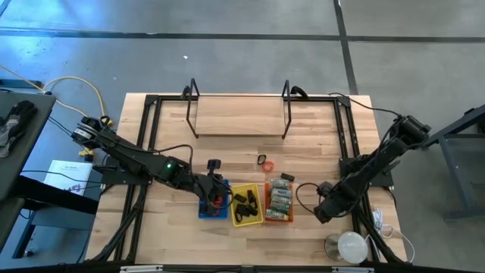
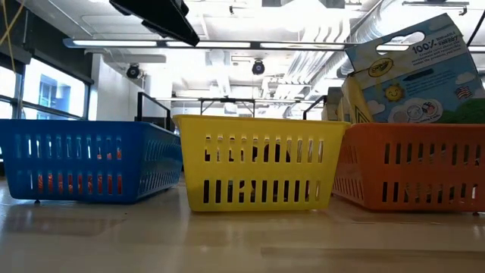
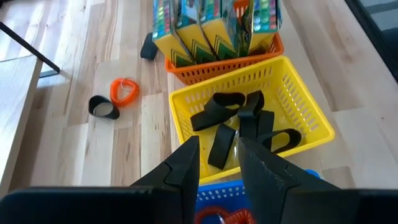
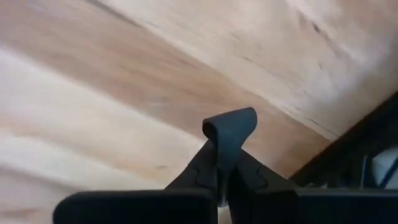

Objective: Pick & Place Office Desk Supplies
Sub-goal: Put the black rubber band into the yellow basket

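Three trays stand in a row near the table's near edge: blue (image 1: 204, 210), yellow (image 1: 247, 218) and orange (image 1: 279, 218). Black band loops (image 3: 239, 121) lie in the yellow tray (image 3: 305, 106), and a red coil (image 3: 219, 216) lies in the blue one. Crayon boxes (image 3: 214, 25) fill the orange tray. On the bare wood lie an orange-red coil (image 3: 124, 90), a black loop (image 3: 102, 107) and another black piece (image 3: 148, 46). My left gripper (image 3: 217, 165) hovers open over the blue tray. My right gripper (image 4: 225, 162), right of the orange tray (image 1: 321, 214), is shut on a black band loop. My right gripper pinches a black band loop (image 4: 229, 132) between its two fingers. The folded end of the loop sticks out past the fingertips. The loop is clear of the wooden table top behind it.
A wooden shelf in a black frame (image 1: 239, 114) stands toward the far edge. A round white object (image 1: 351, 246) sits at the near right corner beside cables. Bare wood lies between the trays and the shelf. In the low view the three trays (image 2: 254, 163) fill the front.
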